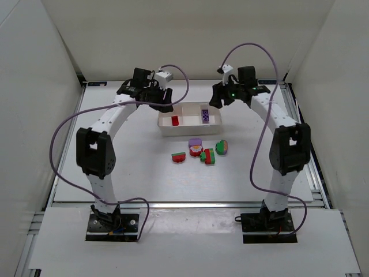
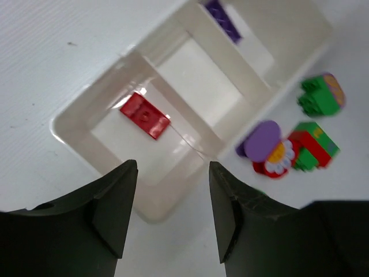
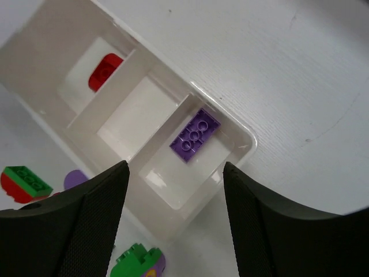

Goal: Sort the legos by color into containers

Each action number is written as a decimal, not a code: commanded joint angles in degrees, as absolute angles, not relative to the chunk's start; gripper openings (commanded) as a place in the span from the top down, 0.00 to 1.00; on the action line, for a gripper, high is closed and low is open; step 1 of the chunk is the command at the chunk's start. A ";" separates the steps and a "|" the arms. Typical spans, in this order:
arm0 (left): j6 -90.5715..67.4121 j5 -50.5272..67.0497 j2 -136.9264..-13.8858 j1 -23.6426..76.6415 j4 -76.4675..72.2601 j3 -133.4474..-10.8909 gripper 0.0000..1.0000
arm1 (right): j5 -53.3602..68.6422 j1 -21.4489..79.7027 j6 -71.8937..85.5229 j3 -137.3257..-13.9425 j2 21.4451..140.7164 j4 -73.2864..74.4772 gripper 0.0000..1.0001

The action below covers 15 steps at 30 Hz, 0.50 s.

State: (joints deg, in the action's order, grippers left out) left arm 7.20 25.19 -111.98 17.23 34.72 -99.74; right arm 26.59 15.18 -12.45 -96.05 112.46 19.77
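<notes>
Left gripper (image 2: 172, 190) hangs with jaws apart and nothing between them. The tray (image 2: 69, 124) wall sits just under its fingertips, and a flat red brick (image 2: 145, 115) lies in the compartment straight ahead of them. Right gripper (image 3: 176, 184) is likewise spread and empty, with a purple brick (image 3: 195, 134) flat in the end compartment below its jaws. The middle compartment (image 2: 207, 86) between the two is bare. Farther out, beside both grippers and outside the tray, the loose legos (image 1: 202, 151) sit bunched, some touching, several as two-colour stacks. Likely trouble:

- A stack dropped whole puts one colour in the wrong compartment.
- Jaws closing in that crowd could catch or shove a neighbour.
- Rounded tops may slip from the grip.
- Both arms reaching for one cluster could clash.
- A low finger could snag the wall and drag the tray.
</notes>
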 commanded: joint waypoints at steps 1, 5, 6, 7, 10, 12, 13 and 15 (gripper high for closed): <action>17.29 33.47 -100.03 19.94 38.38 -94.94 0.36 | 33.47 12.84 -15.19 -91.87 101.80 17.31 0.29; 27.32 33.31 -91.52 23.02 42.80 -83.95 0.36 | 36.65 10.29 -21.70 -85.44 95.55 22.31 0.30; 30.73 33.31 -90.36 23.72 43.32 -82.02 0.36 | 37.09 9.59 -22.75 -83.78 94.58 23.11 0.30; 32.50 33.14 -89.22 25.30 43.50 -78.70 0.36 | 37.79 8.88 -24.76 -81.15 92.74 23.99 0.30; 36.64 31.04 -87.89 28.72 43.68 -73.93 0.36 | 39.11 6.77 -26.10 -77.18 90.19 27.15 0.30; 37.35 30.67 -88.68 29.79 43.16 -72.34 0.36 | 39.90 5.37 -26.02 -75.34 89.48 28.73 0.31; 37.01 29.98 -89.64 30.66 41.68 -71.81 0.36 | 40.08 4.93 -25.84 -74.80 88.52 29.09 0.31; 37.18 27.88 -90.52 31.99 39.73 -70.15 0.36 | 40.25 4.22 -25.75 -73.39 87.89 29.35 0.31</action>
